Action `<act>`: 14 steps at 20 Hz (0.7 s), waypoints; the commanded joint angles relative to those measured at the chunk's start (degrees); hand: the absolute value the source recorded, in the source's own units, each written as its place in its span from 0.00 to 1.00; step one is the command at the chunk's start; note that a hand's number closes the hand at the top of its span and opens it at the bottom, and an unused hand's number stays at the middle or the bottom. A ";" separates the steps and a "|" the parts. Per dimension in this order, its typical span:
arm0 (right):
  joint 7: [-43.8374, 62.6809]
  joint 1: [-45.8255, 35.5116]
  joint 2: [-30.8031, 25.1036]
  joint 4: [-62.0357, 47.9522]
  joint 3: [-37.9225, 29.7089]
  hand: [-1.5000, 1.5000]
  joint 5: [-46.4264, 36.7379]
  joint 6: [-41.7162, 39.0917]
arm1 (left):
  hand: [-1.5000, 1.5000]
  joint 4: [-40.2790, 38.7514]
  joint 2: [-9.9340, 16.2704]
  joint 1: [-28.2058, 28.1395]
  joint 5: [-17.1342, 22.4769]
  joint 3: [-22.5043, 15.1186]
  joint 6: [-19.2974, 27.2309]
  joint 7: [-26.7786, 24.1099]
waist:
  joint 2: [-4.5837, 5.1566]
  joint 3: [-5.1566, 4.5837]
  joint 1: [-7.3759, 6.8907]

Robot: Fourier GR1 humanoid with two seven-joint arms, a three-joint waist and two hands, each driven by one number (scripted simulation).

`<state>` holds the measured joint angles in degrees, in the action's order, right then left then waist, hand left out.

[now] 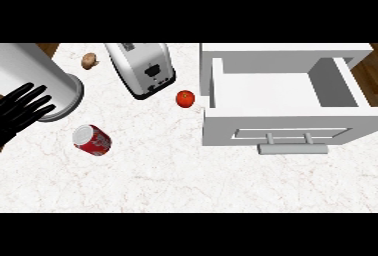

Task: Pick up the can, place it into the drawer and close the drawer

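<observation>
A red can (pixel 92 139) with a white top stands upright on the marble counter, left of centre. The white drawer (pixel 277 127) stands pulled open at the right, its inside bare, its handle (pixel 292 148) facing the front. My left hand (pixel 22 110) shows at the left edge with fingers spread and straight, up and to the left of the can and apart from it. The right hand shows nowhere.
A large metal cylinder (pixel 37 75) stands at the far left behind my left hand. A silver toaster (pixel 144 70) sits at the back centre, a brown mushroom (pixel 90 60) to its left and a red tomato (pixel 185 98) between toaster and drawer.
</observation>
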<state>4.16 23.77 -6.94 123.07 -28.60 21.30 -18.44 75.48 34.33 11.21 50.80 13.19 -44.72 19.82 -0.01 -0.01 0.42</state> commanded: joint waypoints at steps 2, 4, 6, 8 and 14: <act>-2.31 -1.14 0.14 -4.73 -1.46 0.00 -1.60 -3.17 | 0.00 -2.14 -5.17 2.01 -10.30 -0.77 0.54 -4.35 | 0.04 0.01 -0.01; -0.82 3.30 -0.28 -1.18 -4.87 0.00 4.58 -5.76 | 0.00 -6.85 -6.48 1.36 -15.43 -0.22 -2.28 -8.80 | 0.03 -0.02 0.40; 3.18 0.30 1.01 3.08 -3.64 0.00 3.12 -2.16 | 0.00 -3.58 -6.06 0.04 -13.90 -0.11 -0.56 -6.50 | -0.04 0.00 -0.15; 4.36 -0.96 -1.86 0.91 -6.10 0.00 5.59 -3.37 | 0.00 -7.21 -7.34 2.11 -19.62 0.65 -0.60 -11.36 | 0.02 -0.02 -0.04; 3.56 -0.06 1.21 1.61 -6.39 0.00 3.86 -5.12 | 0.00 -19.24 -7.61 5.03 -29.31 1.80 -3.11 -21.61 | 0.10 -0.04 0.20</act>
<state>5.78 24.46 -6.49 123.01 -34.72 25.34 -24.09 62.41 26.51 14.92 27.11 13.92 -45.99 4.49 0.06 -0.03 0.63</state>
